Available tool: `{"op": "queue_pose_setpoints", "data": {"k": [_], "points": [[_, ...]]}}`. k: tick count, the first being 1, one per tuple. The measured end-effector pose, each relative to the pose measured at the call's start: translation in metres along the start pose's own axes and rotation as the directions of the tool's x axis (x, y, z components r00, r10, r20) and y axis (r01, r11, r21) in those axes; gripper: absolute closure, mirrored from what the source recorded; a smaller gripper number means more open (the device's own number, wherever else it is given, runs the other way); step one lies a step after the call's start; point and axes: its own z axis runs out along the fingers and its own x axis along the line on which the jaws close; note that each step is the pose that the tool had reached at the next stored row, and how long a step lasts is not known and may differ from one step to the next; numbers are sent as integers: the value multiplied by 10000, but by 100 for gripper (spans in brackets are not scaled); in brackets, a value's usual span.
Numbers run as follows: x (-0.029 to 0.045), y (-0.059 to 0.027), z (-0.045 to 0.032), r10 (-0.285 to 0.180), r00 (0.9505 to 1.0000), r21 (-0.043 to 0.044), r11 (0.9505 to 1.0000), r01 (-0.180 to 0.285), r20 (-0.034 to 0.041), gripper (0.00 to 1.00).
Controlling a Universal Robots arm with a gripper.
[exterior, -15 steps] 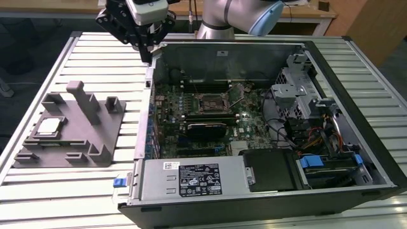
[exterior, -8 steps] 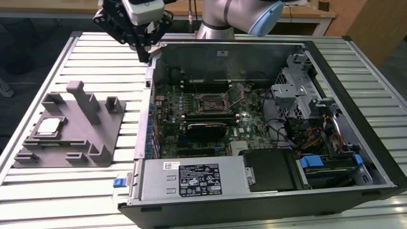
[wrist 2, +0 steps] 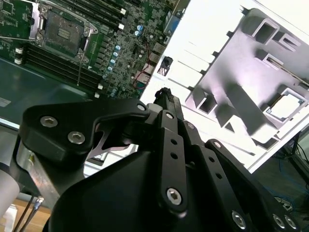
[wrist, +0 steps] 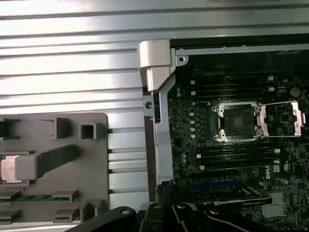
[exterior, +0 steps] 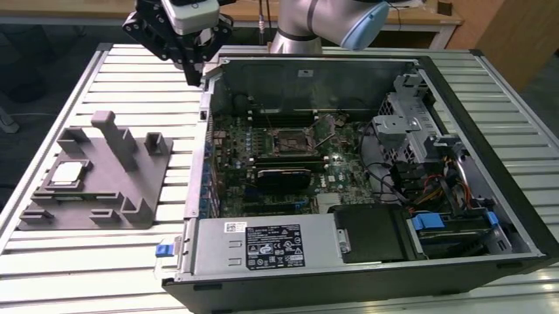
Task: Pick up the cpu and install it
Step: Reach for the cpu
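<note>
The cpu (exterior: pixel 68 173) lies flat in a recess of the grey fixture block (exterior: pixel 131 190) on the table, at the exterior view's left. Its pale top also shows in the second wrist view (wrist 2: pixel 288 106), and in the first wrist view the cpu (wrist: pixel 8 169) is partly hidden behind a fixture post. My gripper (exterior: pixel 194 78) hangs in the air above the table, by the open computer case's far left corner. Its black fingers meet at the tip, shut on nothing (wrist 2: pixel 165 93). The motherboard socket (exterior: pixel 291 140) stands open inside the case, its frame raised (wrist: pixel 239 121).
The open computer case (exterior: pixel 489 163) takes up the middle and the exterior view's right, with drive bays, cables and a power supply (exterior: pixel 266 245) inside. Its metal wall (wrist: pixel 157 72) stands between the fixture and the motherboard. Slatted table (exterior: pixel 131 78) lies under the gripper.
</note>
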Motion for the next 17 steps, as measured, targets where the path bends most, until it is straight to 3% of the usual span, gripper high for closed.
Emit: {"op": "queue_pose_setpoints", "data": {"k": [17], "points": [[107, -9, -3, 0, 10000, -2, 10000, 0, 0, 89]]}}
